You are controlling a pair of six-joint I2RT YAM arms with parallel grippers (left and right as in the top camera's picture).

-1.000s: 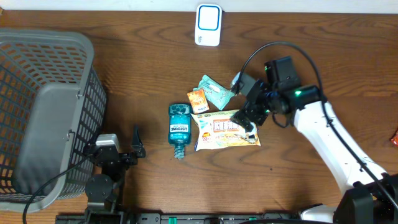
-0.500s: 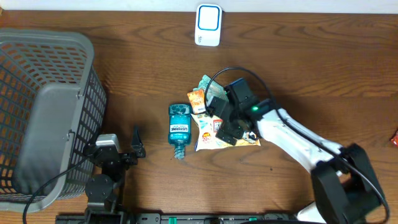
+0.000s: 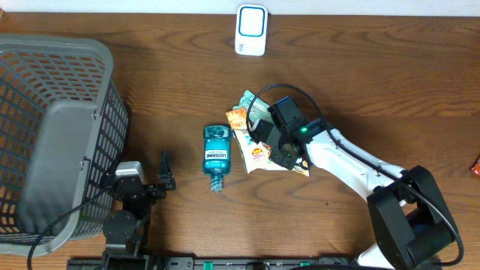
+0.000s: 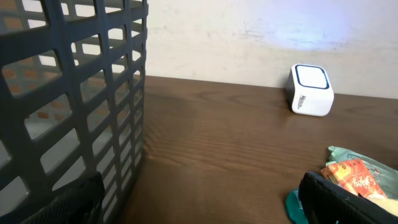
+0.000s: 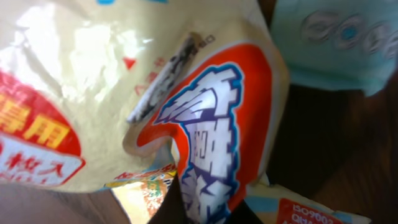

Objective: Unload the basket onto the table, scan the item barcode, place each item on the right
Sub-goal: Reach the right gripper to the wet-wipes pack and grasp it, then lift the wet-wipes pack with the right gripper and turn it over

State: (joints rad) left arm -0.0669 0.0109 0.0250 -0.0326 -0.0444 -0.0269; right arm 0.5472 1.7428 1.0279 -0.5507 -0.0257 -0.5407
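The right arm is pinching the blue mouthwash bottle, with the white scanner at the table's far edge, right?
No: the right gripper pinches the cream-and-orange snack bag; the mouthwash bottle lies free beside it. The overhead view shows this.

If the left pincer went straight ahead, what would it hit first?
Likely nothing soon: the left pincer faces bare table up to the back wall; the basket sits left, the scanner right.

Our left tool sits parked well above the table, jaws wide apart. Our right arm stretches inward, the right tool pinched tight on the snack bag.
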